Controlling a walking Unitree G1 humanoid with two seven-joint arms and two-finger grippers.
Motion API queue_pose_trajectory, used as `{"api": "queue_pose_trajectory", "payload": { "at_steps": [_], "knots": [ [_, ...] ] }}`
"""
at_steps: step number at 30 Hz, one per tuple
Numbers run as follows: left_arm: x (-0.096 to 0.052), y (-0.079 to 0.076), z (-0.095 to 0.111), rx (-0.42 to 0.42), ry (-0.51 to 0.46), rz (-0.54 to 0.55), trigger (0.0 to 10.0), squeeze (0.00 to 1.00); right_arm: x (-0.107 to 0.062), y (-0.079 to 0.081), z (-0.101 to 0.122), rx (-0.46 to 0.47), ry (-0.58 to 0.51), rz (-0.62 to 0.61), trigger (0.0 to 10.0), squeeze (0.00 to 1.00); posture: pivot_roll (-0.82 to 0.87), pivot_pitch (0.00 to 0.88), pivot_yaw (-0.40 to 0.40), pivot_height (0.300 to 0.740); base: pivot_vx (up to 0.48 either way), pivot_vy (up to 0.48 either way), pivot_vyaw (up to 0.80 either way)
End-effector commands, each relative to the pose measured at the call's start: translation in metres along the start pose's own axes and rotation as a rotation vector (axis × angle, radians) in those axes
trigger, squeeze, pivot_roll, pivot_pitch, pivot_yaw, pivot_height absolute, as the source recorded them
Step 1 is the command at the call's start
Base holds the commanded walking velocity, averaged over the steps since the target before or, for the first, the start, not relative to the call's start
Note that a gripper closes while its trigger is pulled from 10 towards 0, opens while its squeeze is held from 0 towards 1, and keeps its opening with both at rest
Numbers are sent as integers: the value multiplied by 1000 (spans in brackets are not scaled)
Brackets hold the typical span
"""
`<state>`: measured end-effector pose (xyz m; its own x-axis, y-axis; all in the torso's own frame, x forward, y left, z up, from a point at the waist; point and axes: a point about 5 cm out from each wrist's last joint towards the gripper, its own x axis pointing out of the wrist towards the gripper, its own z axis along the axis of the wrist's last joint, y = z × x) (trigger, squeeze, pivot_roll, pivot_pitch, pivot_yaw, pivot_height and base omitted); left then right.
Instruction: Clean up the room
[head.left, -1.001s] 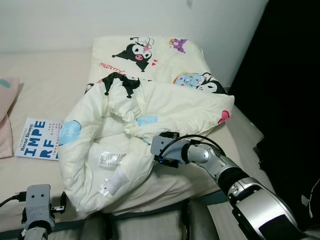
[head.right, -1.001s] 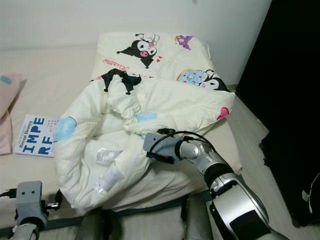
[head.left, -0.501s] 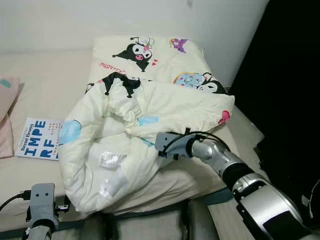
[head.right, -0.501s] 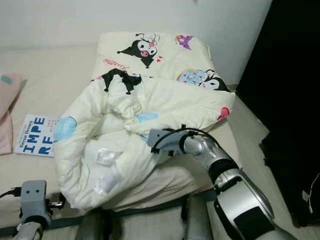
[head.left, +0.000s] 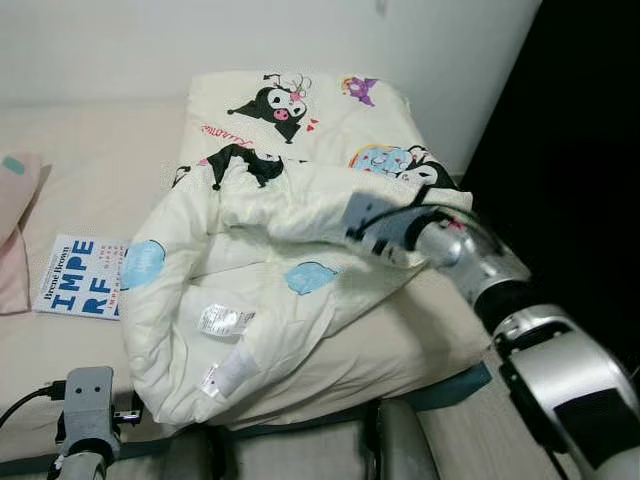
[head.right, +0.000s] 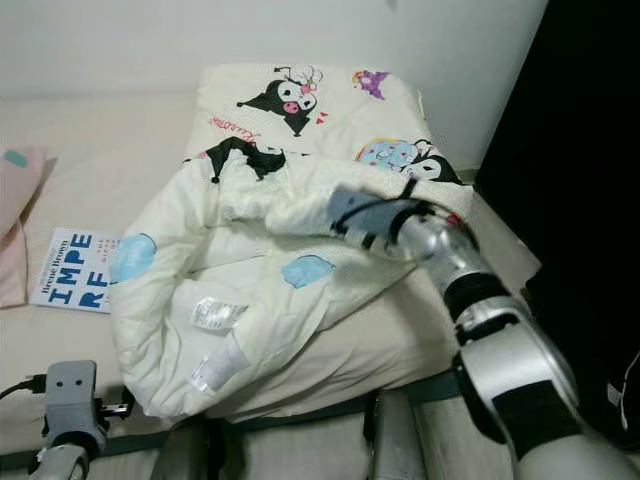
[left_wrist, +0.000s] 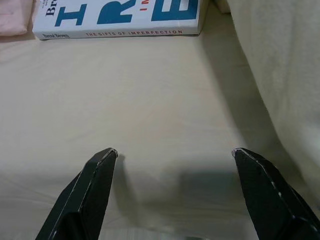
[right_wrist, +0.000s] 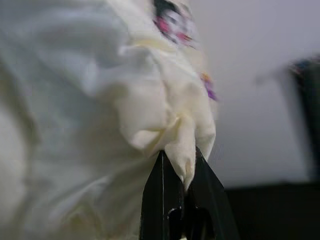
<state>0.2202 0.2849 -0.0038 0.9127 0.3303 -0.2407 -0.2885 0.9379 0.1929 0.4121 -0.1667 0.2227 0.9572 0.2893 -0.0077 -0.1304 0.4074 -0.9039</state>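
While a crumpled cream cartoon-print quilt (head.left: 270, 270) sprawls across the beige mattress (head.left: 90, 170), the right gripper (right_wrist: 181, 200) pinches a fold of it, lifted above the heap. Beside a blue-lettered white book (head.left: 80, 277), the left gripper (left_wrist: 175, 165) hangs spread wide, grasping nothing.

Right arm (head.left: 520, 320): silver shell w/ black joint bands, black cable at wrist. Left wrist block (head.left: 88, 398): grey, 2 screws, black cable. Fingers (left_wrist: 92, 192): black, tapered.

A bed (head.left: 100, 150) with a beige sheet carries a rumpled cream cartoon-print quilt (head.left: 290, 250) on its right side, a blue-lettered book (head.left: 80, 278) just left of it, and a pink pillow (head.left: 12, 240) at the left edge.
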Motion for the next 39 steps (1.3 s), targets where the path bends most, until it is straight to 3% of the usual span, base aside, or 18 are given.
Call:
{"api": "queue_pose_trajectory", "payload": {
  "at_steps": [1, 2, 3, 4, 5, 8, 9, 21, 23, 25, 29, 30, 31, 32, 34, 35, 38, 39],
  "knots": [
    [-7, -2, -10, 6, 34, -8, 10000, 0, -3, -11, -10, -25, 56, -78, 0, 0, -16, 168, -57, 550, 0, 0, 0],
    [-7, -1, -10, 6, 35, -7, 10000, 0, -5, -19, -15, -37, 83, -129, 3176, 0, -17, 170, -56, 550, 0, 0, 0],
    [-7, -1, -10, 6, 35, -7, 10000, 0, -5, -19, -15, -37, 83, -129, 3176, 0, -17, 170, -56, 550, 0, 0, 0],
    [-8, -1, -11, 6, 37, -5, 10000, 0, -7, -24, -19, -40, 101, -164, 4431, 0, -17, 171, -56, 550, 0, 0, 0],
    [-8, 0, -11, 6, 38, -5, 10000, 0, -8, -26, -22, -39, 117, -180, 10000, 0, -17, 175, -56, 550, 0, 0, 0],
    [-9, -1, -12, 8, 40, -9, 10000, 0, -10, -25, -26, -32, 129, -192, 10000, 0, -19, 180, -54, 550, 0, 0, 0],
    [-9, -1, -12, 9, 41, -12, 10000, 0, -10, -24, -27, -28, 133, -199, 10000, 1000, -19, 183, -52, 550, 0, 0, 0],
    [-10, -1, -13, 14, 40, -20, 10000, 0, -17, -36, -42, -59, 240, -312, 10000, 1000, -17, 190, -48, 550, 0, 0, 0],
    [-10, -1, -13, 15, 39, -20, 10000, 0, -22, -42, -51, -159, 319, -343, 10000, 1000, -19, 192, -50, 550, 0, 0, 0],
    [-10, -1, -13, 15, 40, -20, 10000, 0, -22, -41, -52, -169, 333, -334, 10000, 1000, -20, 194, -49, 550, 0, 0, 0],
    [-11, -3, -14, 17, 43, -28, 10000, 0, -10, -5, -32, 144, 205, -183, 10000, 1000, -24, 197, -47, 550, 0, 0, 0],
    [-11, -3, -14, 17, 43, -28, 10000, 0, -10, -5, -32, 144, 205, -183, 10000, 1000, -24, 197, -47, 550, 0, 0, 0],
    [-11, -3, -14, 17, 44, -30, 10000, 0, -6, 6, -22, 249, 143, -121, 10000, 1000, -22, 197, -47, 550, 0, 0, 0],
    [-11, -3, -14, 17, 44, -30, 10000, 0, -6, 6, -22, 249, 143, -121, 10000, 1000, -22, 197, -47, 550, 0, 0, 0],
    [-12, -4, -15, 18, 46, -34, 10000, 0, 1, 22, 6, 424, -23, -22, 10000, 1000, -19, 199, -46, 550, 0, 0, 0],
    [-12, -4, -15, 19, 46, -35, 10000, 0, 5, 21, 24, 471, -113, -15, 10000, 1000, -18, 199, -48, 550, 0, 0, 0],
    [-13, -3, -16, 22, 48, -36, 10000, 0, 9, 11, 48, 480, -215, -60, 10000, 1000, -18, 197, -48, 550, 0, 0, 0],
    [-13, -2, -16, 24, 52, -35, 10000, 0, 10, -2, 59, 421, -240, -137, 10000, 1000, -20, 198, -48, 550, 0, 0, 0]
  ]
}}
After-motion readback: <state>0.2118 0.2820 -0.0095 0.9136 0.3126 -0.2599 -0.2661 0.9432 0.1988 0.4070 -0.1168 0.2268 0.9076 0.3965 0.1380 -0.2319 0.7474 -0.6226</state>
